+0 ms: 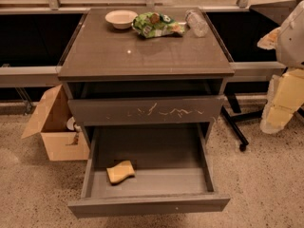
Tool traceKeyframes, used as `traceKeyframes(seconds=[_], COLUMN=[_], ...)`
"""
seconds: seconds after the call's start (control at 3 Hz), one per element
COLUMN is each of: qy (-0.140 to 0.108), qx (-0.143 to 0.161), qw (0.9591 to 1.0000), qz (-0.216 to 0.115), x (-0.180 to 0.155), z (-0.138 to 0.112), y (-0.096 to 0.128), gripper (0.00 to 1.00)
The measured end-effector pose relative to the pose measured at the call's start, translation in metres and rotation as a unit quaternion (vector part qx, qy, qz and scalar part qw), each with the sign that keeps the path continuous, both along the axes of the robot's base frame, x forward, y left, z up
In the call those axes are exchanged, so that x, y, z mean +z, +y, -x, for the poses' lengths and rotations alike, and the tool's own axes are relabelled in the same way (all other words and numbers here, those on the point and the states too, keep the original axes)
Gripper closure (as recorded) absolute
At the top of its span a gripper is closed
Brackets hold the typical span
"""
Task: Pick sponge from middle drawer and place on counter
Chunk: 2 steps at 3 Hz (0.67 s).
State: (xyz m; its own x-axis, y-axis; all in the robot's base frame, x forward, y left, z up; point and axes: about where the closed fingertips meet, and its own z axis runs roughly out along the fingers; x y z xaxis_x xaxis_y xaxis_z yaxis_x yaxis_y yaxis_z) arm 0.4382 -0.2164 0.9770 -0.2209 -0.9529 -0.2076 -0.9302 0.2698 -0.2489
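The yellow sponge (120, 172) lies flat on the grey floor of the open middle drawer (149, 204), near its front left. The drawer is pulled far out below a drawer front with pale scratches (147, 111). The counter (142, 51) is the glossy dark top slab of the cabinet. My gripper (281, 103) hangs at the far right edge of the view, beside the cabinet and well away from the sponge. Its pale yellow padded fingers (285, 96) hold nothing.
On the counter's far edge stand a white bowl (120, 18), a green snack bag (154, 24) and a clear plastic bottle (196, 23) lying down. An open cardboard box (54, 127) sits on the floor left of the cabinet. A black chair base (237, 127) stands at right.
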Motion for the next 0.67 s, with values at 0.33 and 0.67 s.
traceKeyframes(seconds=[0.33, 0.67], qy=[0.000, 0.012], qx=[0.000, 0.037], qw=[1.0000, 0.9990], qz=[0.000, -0.024], x=[0.000, -0.029], z=[0.000, -0.012], y=[0.000, 0.025], gripper=[0.00, 0.00])
